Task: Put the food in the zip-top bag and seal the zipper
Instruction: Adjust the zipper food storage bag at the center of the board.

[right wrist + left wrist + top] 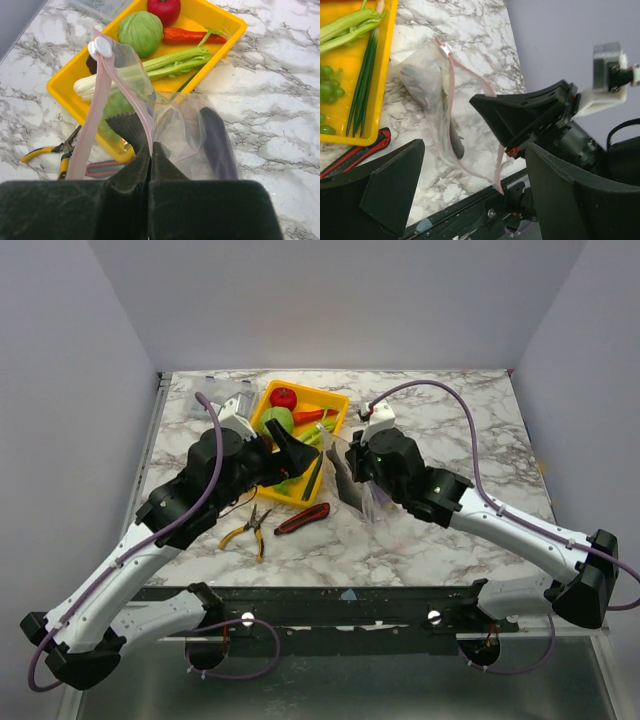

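The zip-top bag [366, 502] hangs from my right gripper [151, 150], which is shut on the pink zipper [142, 107] at the mouth. The white slider [100, 47] sits at the strip's far end. A purple eggplant [216, 140] lies inside the bag. My left gripper [475, 150] is open and empty beside the bag's mouth, and a fish's tail shows between the two zipper strips. The yellow tray [227, 27] holds the tomato [164, 7], cabbage [141, 32], carrot [185, 36], leek [150, 67] and grapes [327, 90].
Yellow-handled pliers [250, 530] and a red-black utility knife [302, 518] lie on the marble in front of the tray. A clear hard box [225, 400] stands at the back left of the tray. The table's front edge [465, 212] is close to the bag.
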